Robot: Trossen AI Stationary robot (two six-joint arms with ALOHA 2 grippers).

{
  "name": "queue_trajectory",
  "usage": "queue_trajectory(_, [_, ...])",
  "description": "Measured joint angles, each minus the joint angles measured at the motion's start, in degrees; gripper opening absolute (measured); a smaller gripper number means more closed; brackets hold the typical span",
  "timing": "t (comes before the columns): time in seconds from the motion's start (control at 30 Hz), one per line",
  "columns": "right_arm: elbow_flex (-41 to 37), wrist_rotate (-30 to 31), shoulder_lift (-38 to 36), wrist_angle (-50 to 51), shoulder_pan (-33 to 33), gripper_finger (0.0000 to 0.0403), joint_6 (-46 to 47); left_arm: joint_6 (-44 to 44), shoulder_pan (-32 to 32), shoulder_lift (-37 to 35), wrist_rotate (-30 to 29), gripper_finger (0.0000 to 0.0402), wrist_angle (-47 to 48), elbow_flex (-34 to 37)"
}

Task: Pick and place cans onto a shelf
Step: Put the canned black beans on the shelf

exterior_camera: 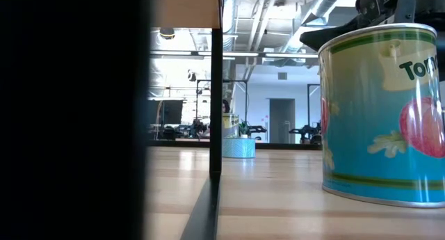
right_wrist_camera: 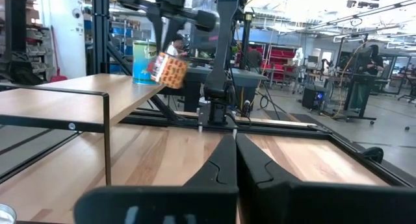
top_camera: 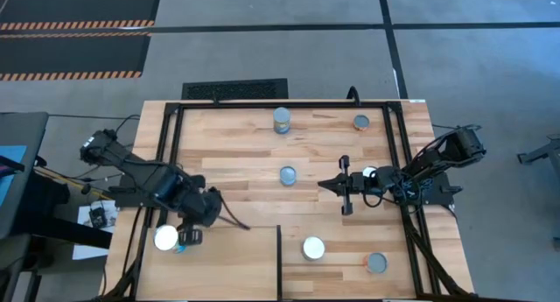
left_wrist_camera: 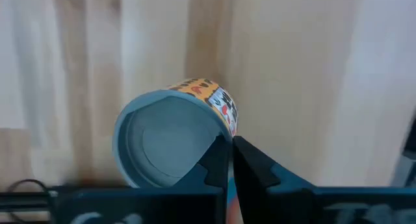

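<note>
The left gripper (left_wrist_camera: 231, 160), pinched on the rim of a small orange-labelled tin with grey top (left_wrist_camera: 174, 141), holds it tilted over the pale plywood shelf (top_camera: 227, 267), beside an upright blue-green tin (right_wrist_camera: 144, 62). The right gripper (top_camera: 325, 185) waits shut and empty, well apart.

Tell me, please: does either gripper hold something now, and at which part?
The left gripper holds an orange-labelled can by its rim, tilted over the shelf. The right gripper is shut and empty.
</note>
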State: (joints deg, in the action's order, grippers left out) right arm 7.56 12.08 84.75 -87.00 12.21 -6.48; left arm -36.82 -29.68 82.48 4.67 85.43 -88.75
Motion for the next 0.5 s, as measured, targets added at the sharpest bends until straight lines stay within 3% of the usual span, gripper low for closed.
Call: queue_trajectory(0.5, [-0.01, -0.01, 0.0, 0.41, 0.0, 0.0005, 0.6, -7.35, -5.39, 0.0, 0.74, 0.0, -6.67, 0.0])
